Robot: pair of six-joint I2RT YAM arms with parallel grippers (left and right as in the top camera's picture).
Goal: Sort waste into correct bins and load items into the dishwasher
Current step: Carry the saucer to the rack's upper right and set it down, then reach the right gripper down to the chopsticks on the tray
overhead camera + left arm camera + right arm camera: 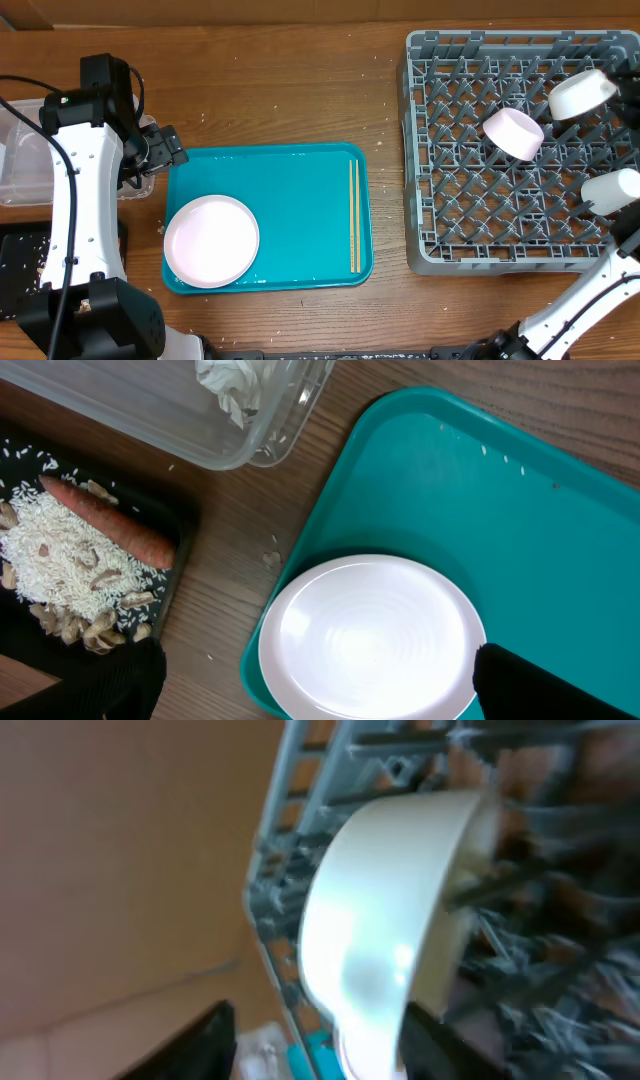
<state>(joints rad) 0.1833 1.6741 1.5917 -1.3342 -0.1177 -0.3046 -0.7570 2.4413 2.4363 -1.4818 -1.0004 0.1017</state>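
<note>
A white round plate [211,241] lies at the front left of the teal serving tray [290,180], with wooden chopsticks [353,215] along the tray's right side. My left gripper [165,148] hovers by the tray's back left corner, open and empty; in the left wrist view it [310,675] spans the plate [370,635]. That view also shows the clear tub [250,435] holding a crumpled white tissue [232,385], and the black tray [178,550] with a carrot [110,525] on rice [55,555]. My right gripper [315,1040] is open around the rim of a white bowl [390,910]; the view is blurred.
The grey dish rack [420,150] fills the right side and holds a pink bowl [514,133], the tilted white bowl [582,94] and a white cup [610,190]. The clear tub [20,160] and black tray [18,262] sit at the left edge, under my left arm.
</note>
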